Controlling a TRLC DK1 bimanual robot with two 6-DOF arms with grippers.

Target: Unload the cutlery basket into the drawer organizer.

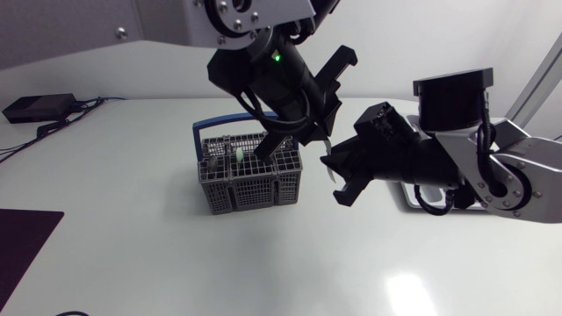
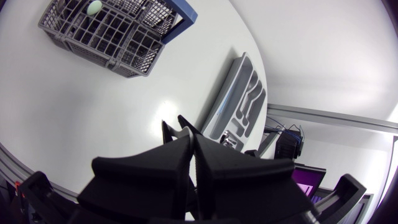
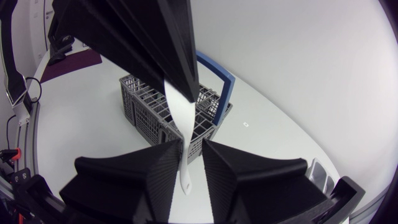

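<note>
Left end effector (image 2: 186, 134) clenched on white utensil (image 3: 177, 118) above counter (image 1: 132, 228), at 3 o'clock of cutlery basket (image 1: 250, 180); right end effector (image 3: 191, 149) released around its tip should grip squarely before handover toward drawer organizer (image 2: 239, 102).

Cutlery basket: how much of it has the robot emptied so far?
Done: some shiny metal cutlery lies in a compartment of the drawer organizer. In hand: the left end effector grips a white utensil in the air, its lower end between the open fingers of the right end effector, seemingly a handover. Left: a pale green piece sits in the basket.
</note>
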